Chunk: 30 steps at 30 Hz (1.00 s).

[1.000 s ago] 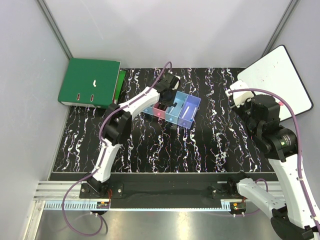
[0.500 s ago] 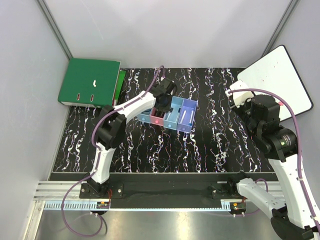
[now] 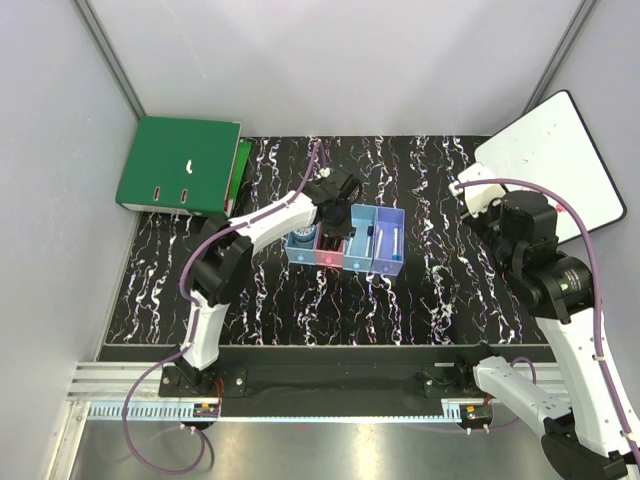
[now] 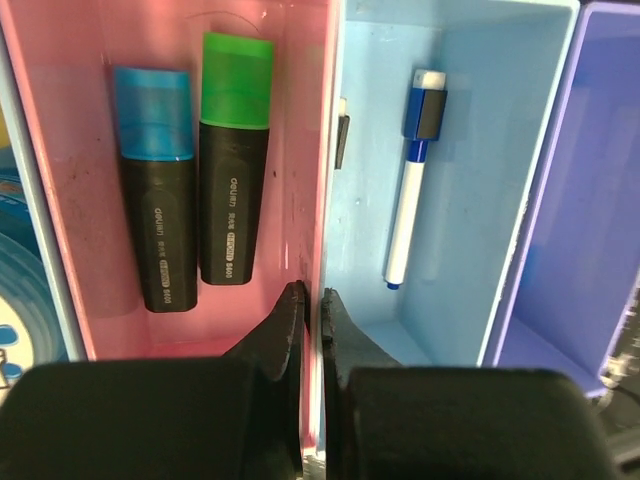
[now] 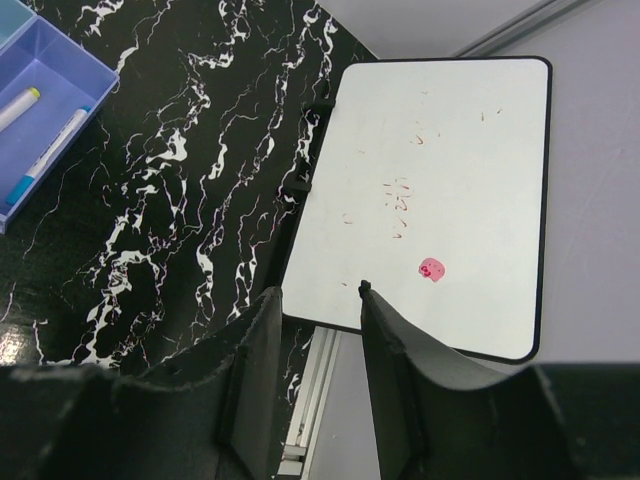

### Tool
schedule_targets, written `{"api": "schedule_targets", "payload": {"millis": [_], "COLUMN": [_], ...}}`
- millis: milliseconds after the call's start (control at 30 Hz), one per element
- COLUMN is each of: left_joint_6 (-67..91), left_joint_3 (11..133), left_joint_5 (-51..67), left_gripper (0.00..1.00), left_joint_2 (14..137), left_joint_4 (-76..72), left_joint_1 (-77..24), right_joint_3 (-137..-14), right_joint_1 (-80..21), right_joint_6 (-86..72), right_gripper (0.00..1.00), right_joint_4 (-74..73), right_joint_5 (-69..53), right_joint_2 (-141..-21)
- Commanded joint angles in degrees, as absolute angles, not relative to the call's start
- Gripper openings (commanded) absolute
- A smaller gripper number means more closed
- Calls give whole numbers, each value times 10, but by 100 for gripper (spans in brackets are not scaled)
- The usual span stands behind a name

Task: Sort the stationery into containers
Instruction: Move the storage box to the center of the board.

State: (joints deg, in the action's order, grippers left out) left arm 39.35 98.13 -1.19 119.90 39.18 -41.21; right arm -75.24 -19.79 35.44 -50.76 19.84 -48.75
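The containers (image 3: 372, 268) are a joined row of four bins mid-table. My left gripper (image 4: 312, 295) is shut on the wall between the pink bin (image 4: 300, 120) and the middle light blue bin (image 4: 480, 130); it also shows in the top view (image 3: 335, 218). The pink bin holds two black markers, one blue-capped (image 4: 155, 230) and one green-capped (image 4: 232, 170). The light blue bin holds a white pen (image 4: 410, 190). The tape roll (image 4: 15, 300) lies in the leftmost bin. The purple bin (image 5: 70, 60) holds two white pens (image 5: 45, 150). My right gripper (image 5: 318, 290) is open and empty, far right.
A green ring binder (image 3: 178, 165) lies at the back left corner. A white board with black rim (image 5: 440, 190) leans at the back right, below my right gripper. The table is black with white veining (image 3: 450, 290).
My left gripper has swung the row of bins from a tilted position to square with the table, shifting it a little toward the right.
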Motion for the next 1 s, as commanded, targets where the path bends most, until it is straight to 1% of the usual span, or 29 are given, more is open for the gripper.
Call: {"api": "schedule_targets", "payload": {"millis": [0,233,533,733,967], "left_joint_6": [494,522,516,513,506], "left_joint_3": [940,942,904,881,896], "left_joint_5": [95,64,9,2,2], "left_gripper": [0,0,0,0,0], "left_joint_2": [1185,1184,1145,1124,1132], "left_joint_4": [408,402,403,396,396], "left_joint_1": [-425,-424,-415,-400,-397], "right_joint_3": [-745,-743,-737,-737,-737], "right_joint_1": [-196,-195,-196,-196,-196], "right_joint_6": [345,342,340,337,337], "right_gripper": [45,45,44,44,44], "right_joint_4": [-509,-510,-507,-505,-504], "right_joint_5": [193,192,188,186,191], "right_joint_2": [-484,-484,-480,-479,-475]}}
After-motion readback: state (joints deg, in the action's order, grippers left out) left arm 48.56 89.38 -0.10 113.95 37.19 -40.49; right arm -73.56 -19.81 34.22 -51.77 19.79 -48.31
